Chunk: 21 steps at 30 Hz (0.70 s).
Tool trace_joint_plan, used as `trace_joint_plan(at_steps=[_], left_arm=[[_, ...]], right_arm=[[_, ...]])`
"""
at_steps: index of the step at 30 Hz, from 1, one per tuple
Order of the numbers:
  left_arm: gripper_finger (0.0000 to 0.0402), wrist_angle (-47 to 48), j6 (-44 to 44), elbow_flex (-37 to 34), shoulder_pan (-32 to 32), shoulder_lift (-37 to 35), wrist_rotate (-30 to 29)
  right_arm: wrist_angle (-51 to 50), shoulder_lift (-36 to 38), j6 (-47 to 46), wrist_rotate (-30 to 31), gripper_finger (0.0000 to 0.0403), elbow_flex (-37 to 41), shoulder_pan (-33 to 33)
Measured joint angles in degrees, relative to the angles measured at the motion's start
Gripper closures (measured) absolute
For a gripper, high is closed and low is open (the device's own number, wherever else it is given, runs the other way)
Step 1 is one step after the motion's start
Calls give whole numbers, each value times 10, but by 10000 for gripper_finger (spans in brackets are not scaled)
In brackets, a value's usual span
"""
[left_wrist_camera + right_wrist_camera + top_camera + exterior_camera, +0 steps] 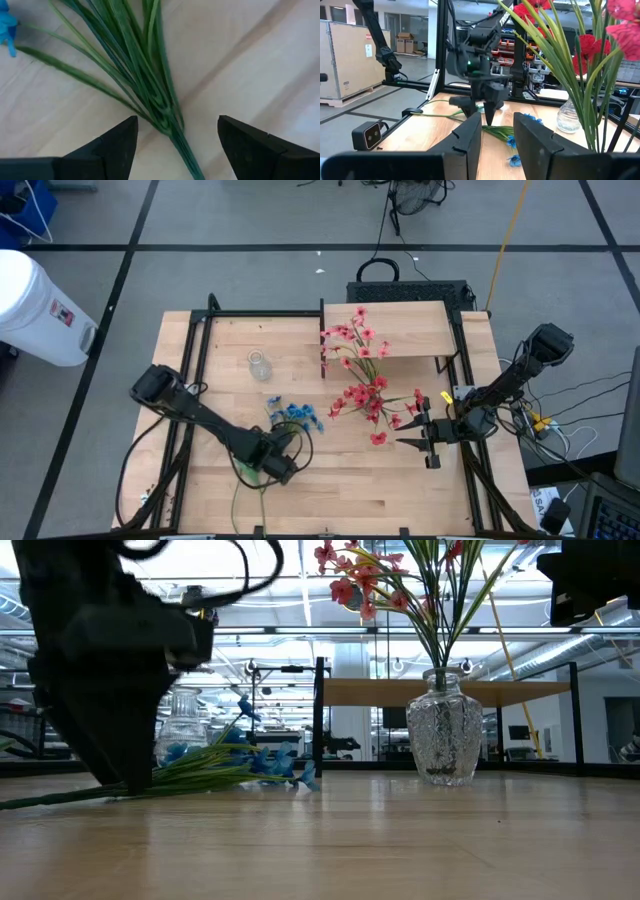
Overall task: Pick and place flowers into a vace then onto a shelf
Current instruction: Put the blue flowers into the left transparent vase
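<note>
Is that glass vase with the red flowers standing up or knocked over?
Upright. The vase stands on the table with the red flowers rising out of it.

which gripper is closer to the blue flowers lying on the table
Left. The left gripper is open, straddling the blue flowers' green stalks. The right gripper is open beside the vase of red flowers.

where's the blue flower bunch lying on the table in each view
High view: the blue-petalled flower bunch lies left of centre, stalks running to the left claw.
Low view: left of centre on the tabletop.
Left wrist view: green stalks between the open fingers; one blue petal at the edge.
Right wrist view: low centre.
Shared landmark: the cut-glass vase of red-pink flowers, absent from the left wrist view.
</note>
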<state>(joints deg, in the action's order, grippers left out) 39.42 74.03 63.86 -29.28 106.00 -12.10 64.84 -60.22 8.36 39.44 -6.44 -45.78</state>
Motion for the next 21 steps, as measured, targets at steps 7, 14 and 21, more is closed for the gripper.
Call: trace_joint_plan(at_steps=[7, 14, 21], left_arm=[[170, 3, -18, 3, 5, 21, -3], [281, 13, -47, 2, 9, 20, -3], [386, 11, -77, 0, 10, 13, -64]], right_arm=[[0, 0, 0, 0, 298, 0, 0], [0, 0, -2, 0, 298, 0, 0], [-1, 0, -2, 0, 298, 0, 0]])
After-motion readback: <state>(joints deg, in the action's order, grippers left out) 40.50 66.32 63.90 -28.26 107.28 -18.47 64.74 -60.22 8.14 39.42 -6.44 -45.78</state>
